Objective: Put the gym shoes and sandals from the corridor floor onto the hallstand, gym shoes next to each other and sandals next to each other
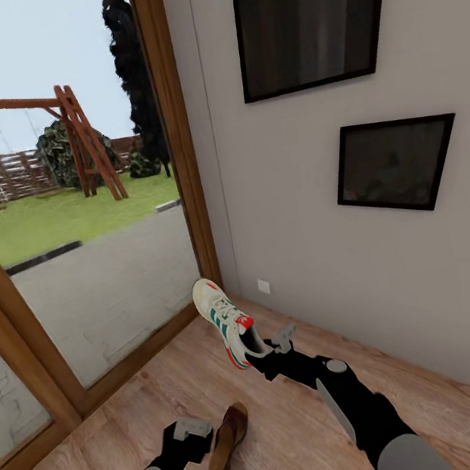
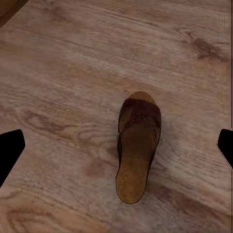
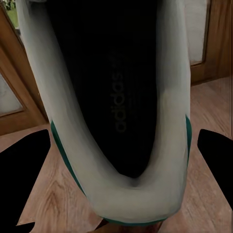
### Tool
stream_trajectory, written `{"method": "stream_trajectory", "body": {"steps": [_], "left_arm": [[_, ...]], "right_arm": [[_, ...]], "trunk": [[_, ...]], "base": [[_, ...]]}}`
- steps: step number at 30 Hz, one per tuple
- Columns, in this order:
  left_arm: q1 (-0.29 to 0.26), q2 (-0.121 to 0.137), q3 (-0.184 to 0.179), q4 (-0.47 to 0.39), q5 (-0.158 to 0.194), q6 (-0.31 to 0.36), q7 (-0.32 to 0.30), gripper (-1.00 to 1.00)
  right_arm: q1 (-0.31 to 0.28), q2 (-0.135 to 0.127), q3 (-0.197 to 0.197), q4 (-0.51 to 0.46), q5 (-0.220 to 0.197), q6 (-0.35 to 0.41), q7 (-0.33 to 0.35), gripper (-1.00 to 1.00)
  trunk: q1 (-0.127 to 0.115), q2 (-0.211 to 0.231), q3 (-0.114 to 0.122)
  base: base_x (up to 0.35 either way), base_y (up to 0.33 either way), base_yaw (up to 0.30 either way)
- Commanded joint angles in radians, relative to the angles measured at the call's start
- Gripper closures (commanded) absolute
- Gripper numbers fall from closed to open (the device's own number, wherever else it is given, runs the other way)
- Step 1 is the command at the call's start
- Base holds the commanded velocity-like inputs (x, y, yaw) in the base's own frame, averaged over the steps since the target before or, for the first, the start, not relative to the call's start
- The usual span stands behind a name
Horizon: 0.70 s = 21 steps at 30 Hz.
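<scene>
Nearest, the left claw [image 1: 192,428] hangs low over the corridor floor [image 1: 300,438] just beside a brown sandal [image 1: 228,440]. In the head view the sandal seems tilted on its edge against the claw; in the left wrist view the sandal [image 2: 137,145] lies flat on the planks, centred between two widely parted fingers [image 2: 9,154], apart from both. The left claw is wide open and holds nothing.

Farther on, the right claw [image 1: 273,351] holds a gym shoe [image 1: 227,322] by its heel end, clear of the floor, toe raised toward the corner where the glazed door [image 1: 75,239] meets the wall [image 1: 329,250]. In the right wrist view the gym shoe [image 3: 116,111] shows its dark insole and white rim between the fingers [image 3: 24,179]. The right claw is closed on the shoe.

The hallstand is not visible from here, nor are the other shoe and sandal.

Procedure, as judged from this state:
1. Keep the right claw's grip firm; a heel-end hold lets the toe swing.
2. Lower the left claw straight down with the sandal centred, then close across its narrow width.
3. Lift the sandal clear of the planks before turning the base.
4. Keep both items away from the glass and the two framed pictures [image 1: 395,162] while turning.
</scene>
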Motion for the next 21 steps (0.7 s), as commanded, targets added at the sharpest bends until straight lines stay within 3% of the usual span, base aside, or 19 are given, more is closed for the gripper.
{"method": "stream_trajectory", "body": {"steps": [1, 8, 16, 21], "left_arm": [[-0.001, -0.002, 0.009, 0.000, -0.010, -0.005, -0.007, -1.00], [-0.002, -0.001, 0.008, 0.000, -0.011, -0.005, -0.007, -1.00], [-0.003, 0.000, 0.007, 0.000, -0.011, -0.007, -0.006, -1.00], [-0.003, 0.000, 0.007, 0.006, -0.011, -0.048, -0.006, -1.00]], "right_arm": [[0.000, 0.000, -0.002, -0.005, 0.007, 0.005, 0.004, 1.00], [0.000, 0.000, -0.004, -0.021, 0.007, 0.006, 0.003, 1.00], [0.000, -0.002, -0.008, -0.026, 0.007, 0.007, 0.005, 1.00], [0.000, -0.005, -0.010, -0.029, 0.007, 0.006, 0.006, 1.00]], "trunk": [[0.004, -0.008, -0.004], [0.031, -0.057, -0.027], [0.034, -0.059, -0.059], [0.037, -0.060, -0.078]], "base": [[0.000, 0.000, 0.000], [0.000, 0.000, 0.000], [0.000, 0.000, 0.000], [0.000, 0.000, 0.000]]}}
